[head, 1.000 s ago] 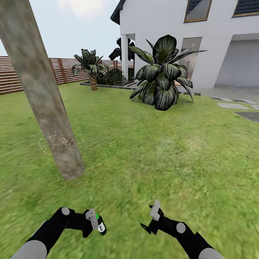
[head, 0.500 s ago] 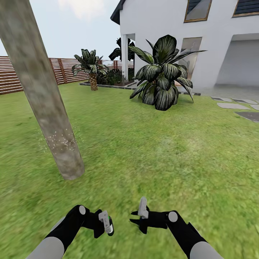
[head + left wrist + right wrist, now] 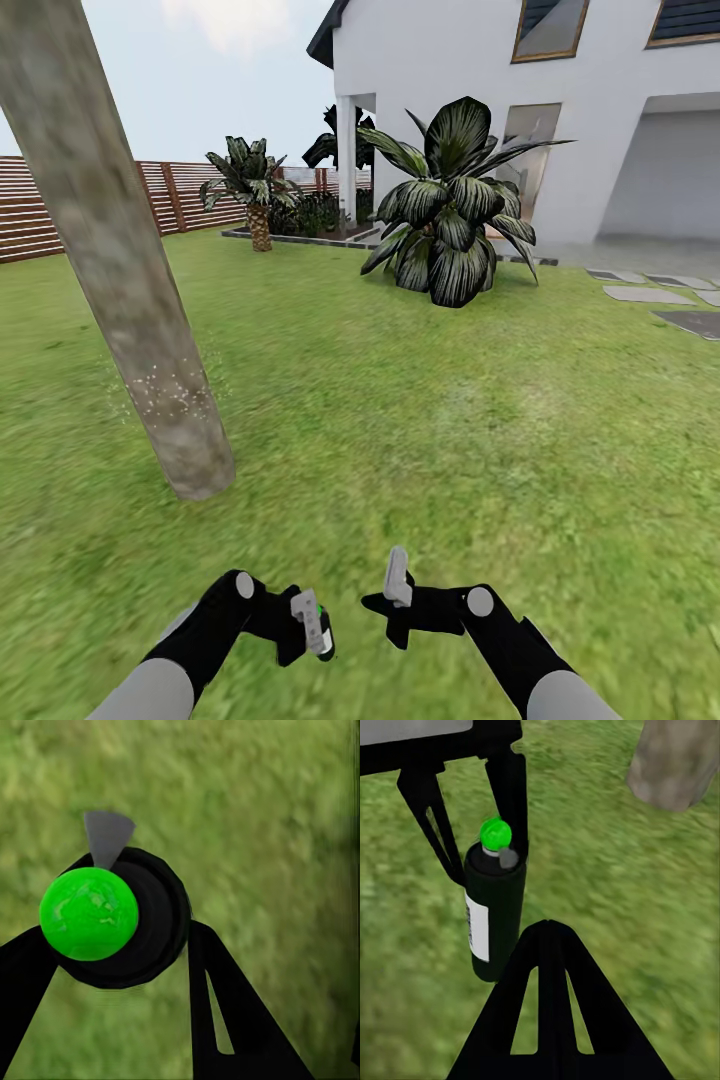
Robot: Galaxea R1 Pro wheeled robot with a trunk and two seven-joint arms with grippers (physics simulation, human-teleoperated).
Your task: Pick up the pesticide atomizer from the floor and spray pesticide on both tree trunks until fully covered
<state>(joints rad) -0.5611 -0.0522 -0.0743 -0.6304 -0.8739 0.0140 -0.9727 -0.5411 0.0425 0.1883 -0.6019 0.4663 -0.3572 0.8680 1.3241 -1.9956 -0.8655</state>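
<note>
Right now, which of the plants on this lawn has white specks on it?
The bare grey-tan tree trunk nearest the robot; white specks dot its lower part. The small palm and the big-leaved bush show none.

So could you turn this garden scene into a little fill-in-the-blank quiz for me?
1. The left gripper has its jaws closed on the pesticide atomizer, whose round top is coloured ____.
2. White pesticide specks dot the lower part of the tree ____.
3. The right gripper hangs over the lawn and holds ____.
4. Along the far left edge of the lawn runs a brown slatted ____.

Missing words: green; trunk; nothing; fence
</note>
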